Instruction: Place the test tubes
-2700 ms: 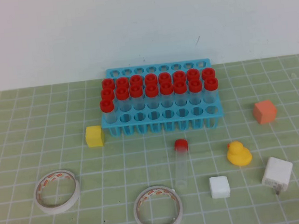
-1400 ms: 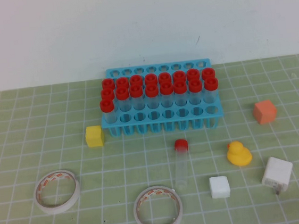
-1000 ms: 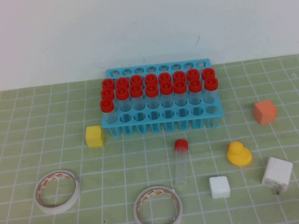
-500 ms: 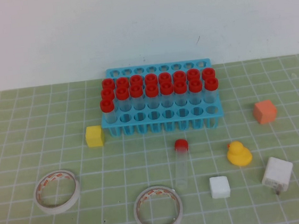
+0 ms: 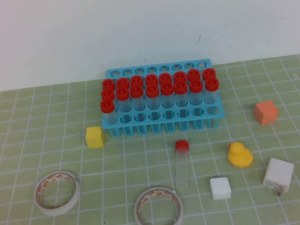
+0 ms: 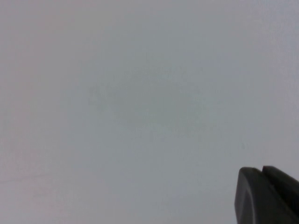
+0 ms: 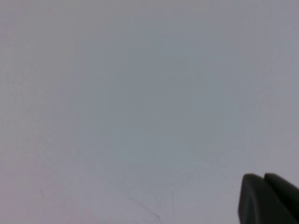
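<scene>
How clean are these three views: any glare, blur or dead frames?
High view: even light, soft shadows, no glare; rack and loose tube read clearly. Left wrist view: featureless pale wall, left pincer shut, aimed at it. Right wrist view: same blank wall, right pincer shut before it.

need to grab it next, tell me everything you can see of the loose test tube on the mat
The loose test tube is a clear plastic-looking cylinder with a red cap, seemingly empty. It lies flat on the green grid mat, cap toward the blue rack, apart from it. Nothing holds it: the left gripper and right gripper, both shut, show only in their wrist views.
</scene>
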You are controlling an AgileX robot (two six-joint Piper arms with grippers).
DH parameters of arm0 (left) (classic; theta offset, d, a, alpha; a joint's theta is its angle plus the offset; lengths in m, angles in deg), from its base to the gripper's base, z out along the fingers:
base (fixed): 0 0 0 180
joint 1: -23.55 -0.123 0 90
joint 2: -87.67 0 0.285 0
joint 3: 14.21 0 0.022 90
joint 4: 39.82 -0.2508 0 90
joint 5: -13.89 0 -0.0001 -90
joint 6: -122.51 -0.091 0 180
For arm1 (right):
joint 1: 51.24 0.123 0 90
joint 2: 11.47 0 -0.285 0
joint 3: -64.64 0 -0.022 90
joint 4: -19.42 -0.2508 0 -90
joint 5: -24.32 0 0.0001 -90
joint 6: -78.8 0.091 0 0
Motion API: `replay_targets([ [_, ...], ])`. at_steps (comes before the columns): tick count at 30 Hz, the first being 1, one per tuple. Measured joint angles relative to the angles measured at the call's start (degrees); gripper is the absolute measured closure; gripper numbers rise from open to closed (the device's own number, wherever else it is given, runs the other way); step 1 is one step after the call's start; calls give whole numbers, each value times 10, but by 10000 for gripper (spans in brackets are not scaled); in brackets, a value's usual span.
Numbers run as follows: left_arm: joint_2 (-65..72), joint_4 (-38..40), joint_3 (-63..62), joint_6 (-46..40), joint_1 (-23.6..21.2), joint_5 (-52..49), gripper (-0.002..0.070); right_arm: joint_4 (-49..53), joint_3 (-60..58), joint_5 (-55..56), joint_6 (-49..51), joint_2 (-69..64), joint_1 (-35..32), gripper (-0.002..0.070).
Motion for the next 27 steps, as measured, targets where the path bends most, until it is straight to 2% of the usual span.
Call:
replay_targets([
  [2,7,-8,-62,7,0,-77,676,0,70,-106,3,-4,0,678],
  [7,56,-8,-167,17,0,-214,676,-13,190,-233,6,-80,0,678],
  [12,92,17,-177,46,0,-253,676,-31,276,-362,-33,-180,0,678],
  [19,108,22,-124,49,0,-278,676,-194,318,-536,-307,-341,0,678],
  [25,123,42,-94,50,0,-370,676,-336,321,-586,-479,-470,0,678],
  [27,137,67,-94,50,0,-396,676,-401,321,-589,-561,-552,0,678],
])
